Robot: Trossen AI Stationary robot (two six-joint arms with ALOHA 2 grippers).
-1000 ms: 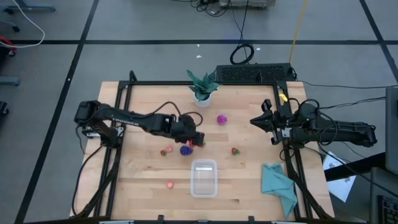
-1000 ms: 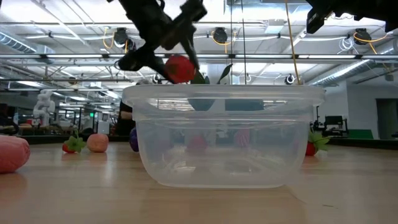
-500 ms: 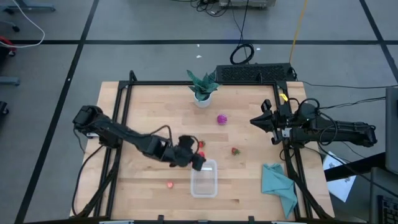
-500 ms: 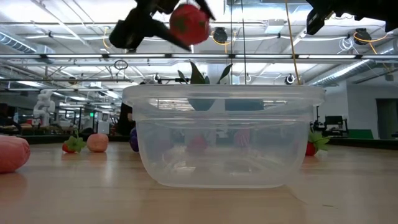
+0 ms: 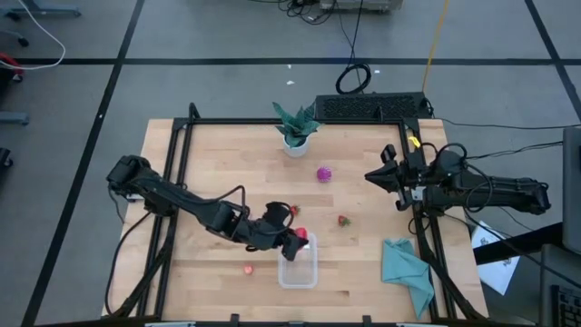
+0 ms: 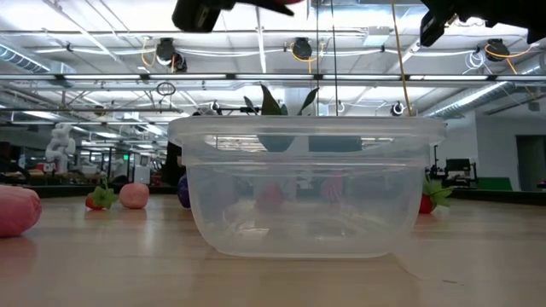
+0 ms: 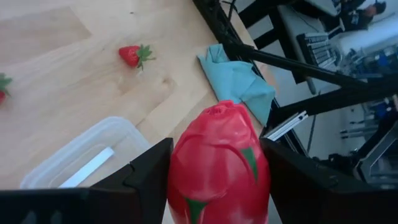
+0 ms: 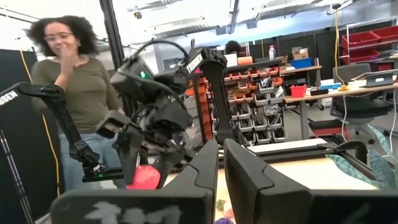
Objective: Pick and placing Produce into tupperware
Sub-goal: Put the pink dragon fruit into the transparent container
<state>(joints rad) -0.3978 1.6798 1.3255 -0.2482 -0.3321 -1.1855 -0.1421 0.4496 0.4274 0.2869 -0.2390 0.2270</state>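
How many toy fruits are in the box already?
None yet: the clear box looks empty. The left gripper holds a red fruit over the box's edge. Left on the table: strawberries, a magenta piece and a small red one. The right gripper waits aside.

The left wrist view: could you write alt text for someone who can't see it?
Two dark fingers grip a red toy fruit above the wooden table, near one corner of a clear plastic container that looks empty. Two toy strawberries lie on the wood, and a teal cloth sits at the table's edge.
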